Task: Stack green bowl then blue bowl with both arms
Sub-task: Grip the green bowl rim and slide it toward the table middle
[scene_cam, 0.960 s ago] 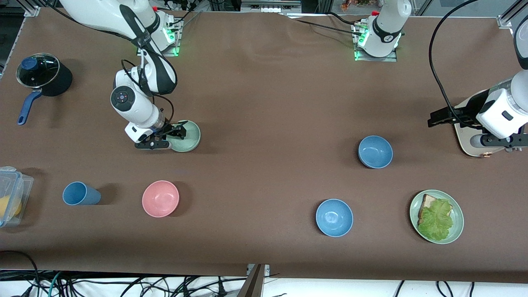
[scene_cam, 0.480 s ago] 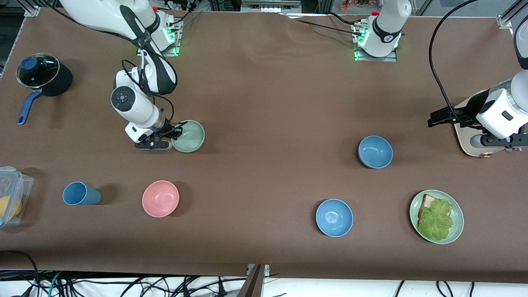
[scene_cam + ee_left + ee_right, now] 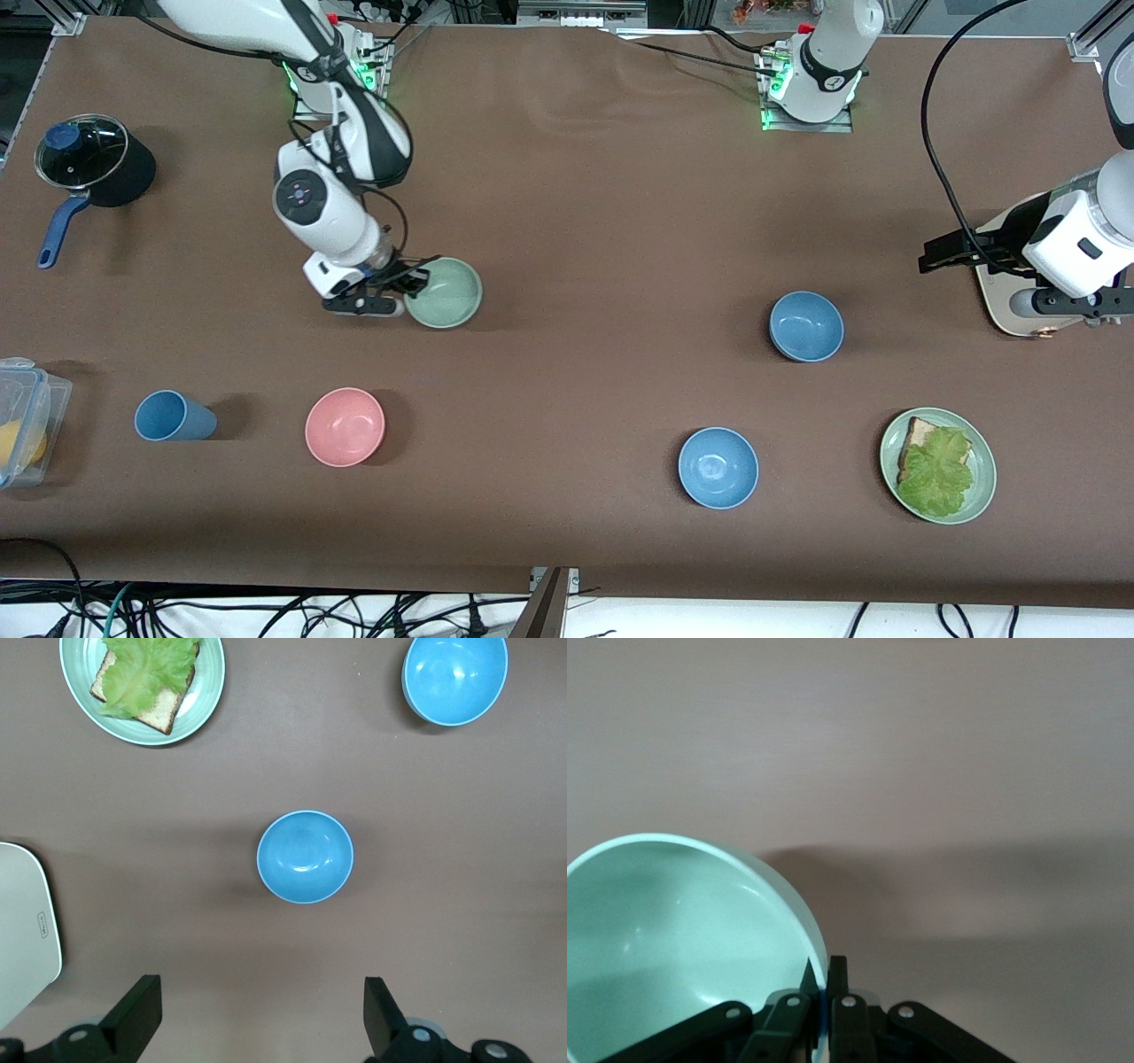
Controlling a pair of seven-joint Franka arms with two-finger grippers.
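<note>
The right pincer (image 3: 409, 285) is pinching the rim of the green bowl (image 3: 445, 292), one finger inside and one outside, lifted over the counter (image 3: 576, 221) at the right arm's end. Nearer the front camera than that pincer sit a pink bowl (image 3: 345, 426) and a blue cup (image 3: 168, 416).

The left pincer (image 3: 257, 1014) waits with fingers spread wide, over the counter just beside the blue bowl (image 3: 305, 856). A brighter blue bowl (image 3: 454, 677) and a plate of bread and lettuce (image 3: 142, 684) lie past it.
</note>
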